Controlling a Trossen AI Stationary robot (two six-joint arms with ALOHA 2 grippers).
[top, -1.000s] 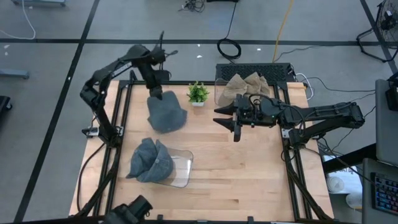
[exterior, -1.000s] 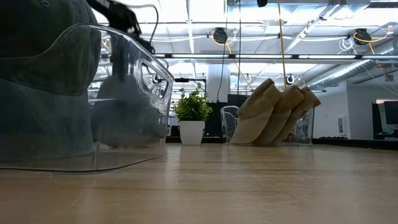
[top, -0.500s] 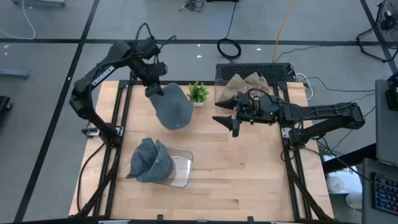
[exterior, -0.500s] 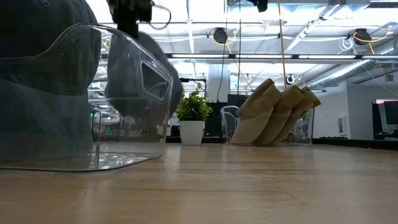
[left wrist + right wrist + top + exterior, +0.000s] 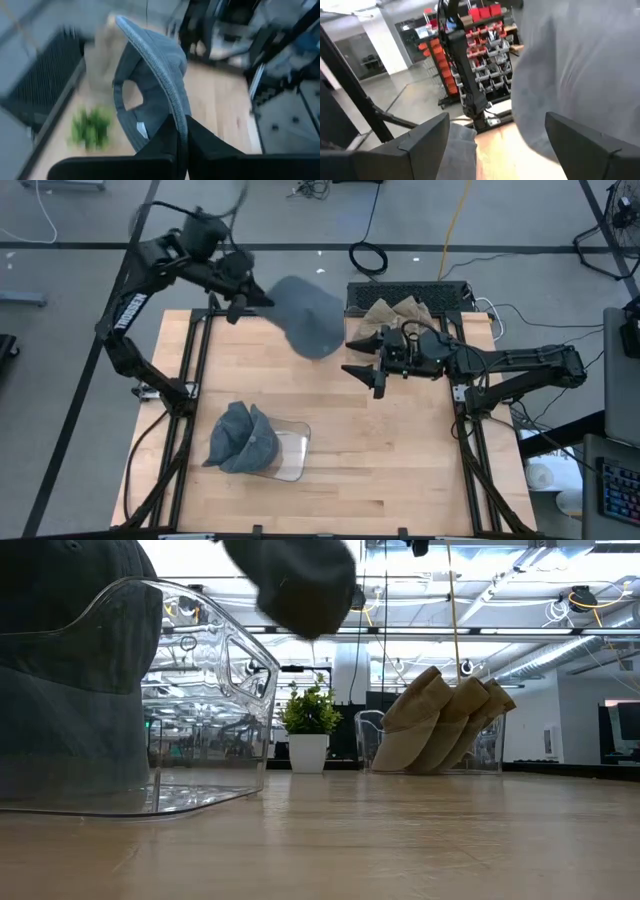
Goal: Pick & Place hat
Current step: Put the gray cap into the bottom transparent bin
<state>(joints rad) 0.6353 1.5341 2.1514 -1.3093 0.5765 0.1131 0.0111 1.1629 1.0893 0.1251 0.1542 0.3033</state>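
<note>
My left gripper is shut on a grey hat and carries it high over the table's far edge. The low view shows the hat near the top of the picture, well above the table. In the left wrist view the hat stretches away from my fingers. My right gripper is open and hovers right of the table's middle, pointing left toward the hat. In the right wrist view the hat fills the right part of the picture. My left gripper pinches the hat's brim edge-on between its two fingers, coming from the table's left and roughly level. The hat is lifted clear of the table and reaches out beyond the fingers toward the right arm, its hollow side facing the wrist camera.
A clear bin with several grey hats stands near-left. A second clear bin with tan hats stands at the far edge by the right arm. A small potted plant stands at the far edge, under the carried hat.
My left gripper has lifted the grey hat off the table and swung it up and toward the far edge and the right. The hat has gone from resting on the wood to hanging in the air close to the right gripper. The right gripper has stayed about where it was.
</note>
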